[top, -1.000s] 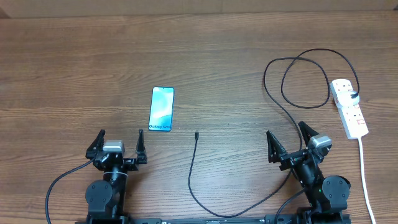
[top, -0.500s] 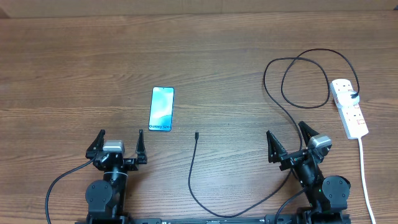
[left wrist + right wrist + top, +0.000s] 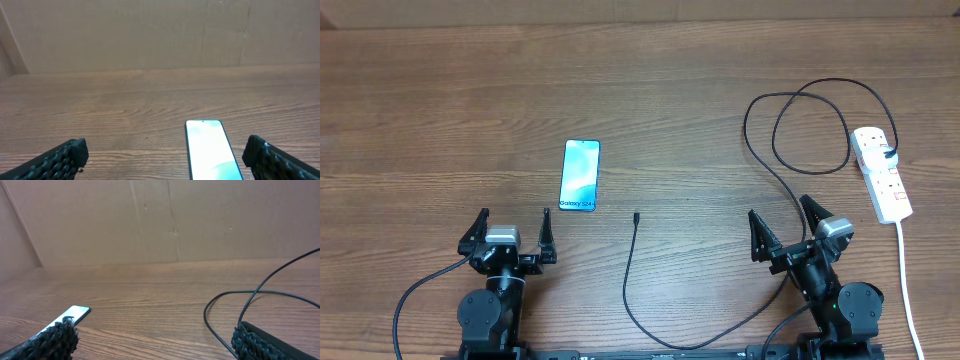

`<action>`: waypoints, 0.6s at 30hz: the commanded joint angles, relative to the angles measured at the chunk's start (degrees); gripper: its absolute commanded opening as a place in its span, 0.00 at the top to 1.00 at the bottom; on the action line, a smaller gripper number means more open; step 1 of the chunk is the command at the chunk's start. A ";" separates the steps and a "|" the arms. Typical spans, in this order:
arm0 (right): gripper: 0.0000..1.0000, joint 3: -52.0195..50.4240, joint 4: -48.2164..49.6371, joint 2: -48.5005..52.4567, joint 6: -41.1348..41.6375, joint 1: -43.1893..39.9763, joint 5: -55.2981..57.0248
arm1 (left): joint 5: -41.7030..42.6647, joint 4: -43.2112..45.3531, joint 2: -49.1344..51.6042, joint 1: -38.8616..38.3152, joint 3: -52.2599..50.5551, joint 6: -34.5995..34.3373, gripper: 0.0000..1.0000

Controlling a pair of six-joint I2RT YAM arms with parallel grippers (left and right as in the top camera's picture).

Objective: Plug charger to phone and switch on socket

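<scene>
My left end effector (image 3: 513,215) stood fully open and held nothing, parked at the near edge of the worktop (image 3: 440,90), left of the middle. My right end effector (image 3: 780,208) was also spread wide and empty, at the same near edge but towards the right corner.

The Galaxy S24 phone (image 3: 580,175) lay flat and screen up, left of the worktop's middle, just beyond my left end effector and a little to its right. In the left wrist view the phone (image 3: 210,147) showed between my two fingers (image 3: 55,160), nearer the right one, and apart from both.

The charger (image 3: 626,272) was a thin black cable. Its small plug tip (image 3: 636,216) rested on the wood to the right of the phone's near end, close by but not touching it. From there the cable ran to the near edge, swung right past my right arm and looped towards the far right. Its black plug (image 3: 888,152) sat in the white power strip (image 3: 882,172) by the right edge. The strip's white cord (image 3: 907,280) trailed along that edge towards the near right corner.
</scene>
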 commanded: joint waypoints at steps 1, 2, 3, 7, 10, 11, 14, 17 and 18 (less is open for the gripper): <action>0.00 -0.57 0.15 0.07 0.22 -0.33 -0.28 | -0.52 0.13 -0.50 0.52 -0.17 1.05 0.00; 0.00 -0.55 0.15 0.07 0.22 -0.33 -0.31 | -0.52 0.13 -0.50 0.52 -0.17 1.05 0.00; 0.00 -0.55 0.15 0.07 0.20 -0.33 -0.31 | -0.52 0.13 -0.50 0.52 -0.17 1.07 0.00; 0.00 -0.55 0.15 0.07 0.22 -0.33 -0.31 | -0.52 0.13 -0.50 0.52 -0.17 1.07 0.00; 0.00 -0.55 0.15 0.07 0.22 -0.33 -0.31 | -0.52 0.13 -0.50 0.52 -0.17 1.05 0.00; 0.00 -0.55 0.15 0.07 0.22 -0.33 -0.31 | -0.52 0.13 -0.50 0.52 -0.17 1.05 0.00; 0.00 -0.55 0.15 0.07 0.22 -0.33 -0.28 | -0.50 0.13 -0.50 0.52 -0.17 1.05 0.00; 0.00 -0.55 0.15 0.07 0.22 -0.33 -0.31 | -0.31 0.11 -0.50 0.52 -0.17 1.03 0.00; 0.00 -0.57 0.15 0.07 0.22 -0.33 -0.28 | -0.07 0.09 -0.50 0.52 -0.17 0.48 0.00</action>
